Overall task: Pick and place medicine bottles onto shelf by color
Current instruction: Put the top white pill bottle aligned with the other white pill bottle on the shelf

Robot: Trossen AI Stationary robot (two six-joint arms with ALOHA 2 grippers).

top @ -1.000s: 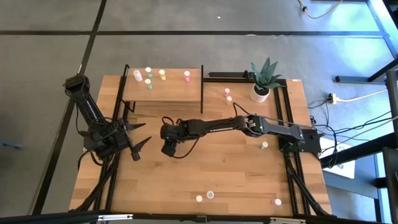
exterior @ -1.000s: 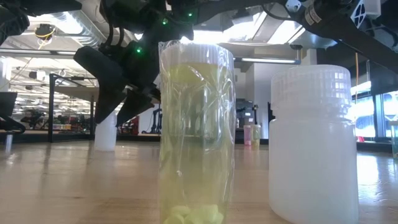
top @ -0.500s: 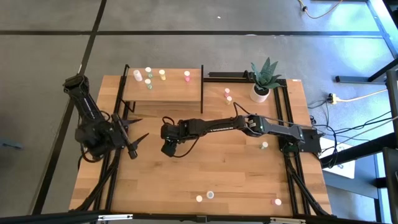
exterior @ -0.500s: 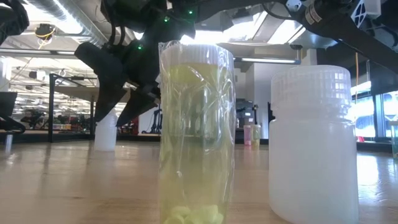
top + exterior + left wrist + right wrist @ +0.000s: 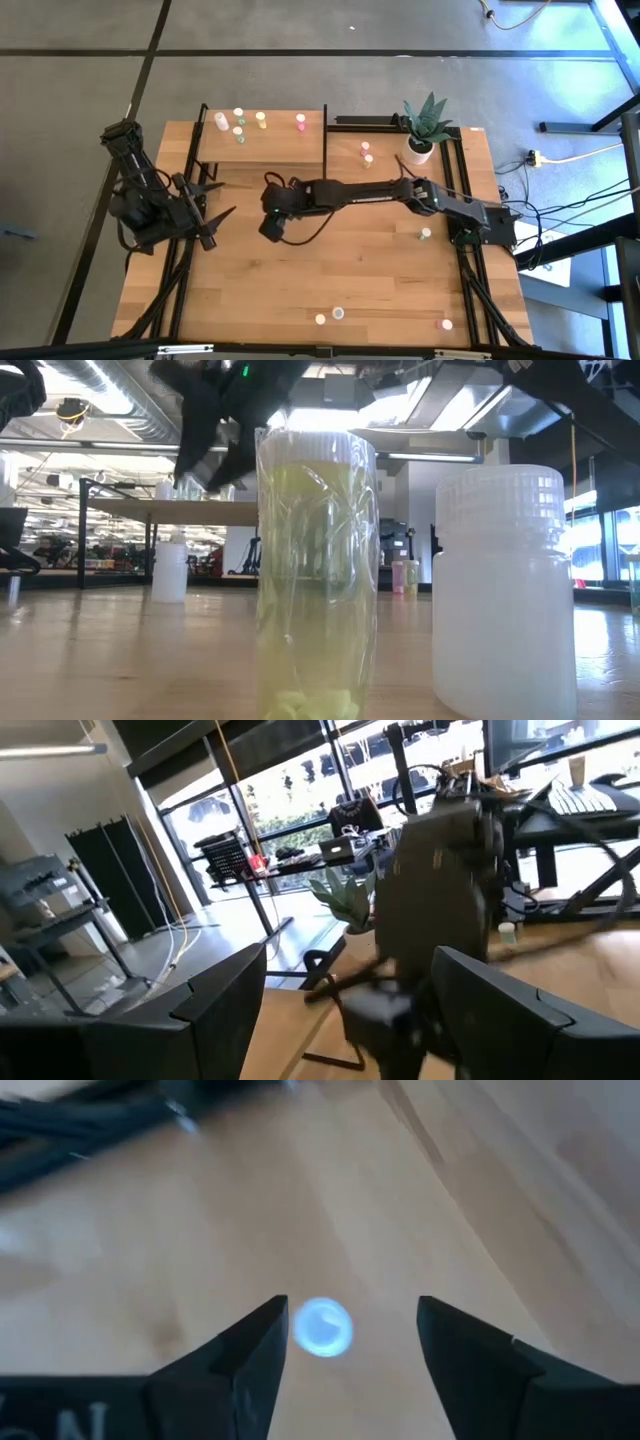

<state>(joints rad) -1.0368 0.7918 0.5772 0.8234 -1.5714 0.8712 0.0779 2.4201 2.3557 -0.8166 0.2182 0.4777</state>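
The right gripper [image 5: 352, 1305] has lifted since a second ago. In the low view its dark fingers were down around the white bottle [image 5: 169, 572]; now they sit high at the top edge and the bottle stands alone on the tabletop [image 5: 300, 280]. In the high view the right arm's wrist has shifted slightly toward the shelf [image 5: 270, 150] but is still stretched across the table middle.

The right wrist view looks straight down: fingers spread wide, gripping nothing, with the bottle's round top between them but lower, on the wood, touching neither.

The left gripper [image 5: 226, 198] has risen a bit, staying near the left table edge. It is also spread open and empty, waiting clear of the right arm.

So the bottle is not picked. It looks like either a failed grasp or a re-aim from above; I cannot tell which. The bottle is upright and still lined up under the open fingers, so a straight descent and close should get it.

The shelf already carries five bottles along its far edge, near the white one [image 5: 222, 121]. Others are scattered: two beside the plant pot [image 5: 419, 150], one near the right arm's base, three along the near edge. Most of the task remains.
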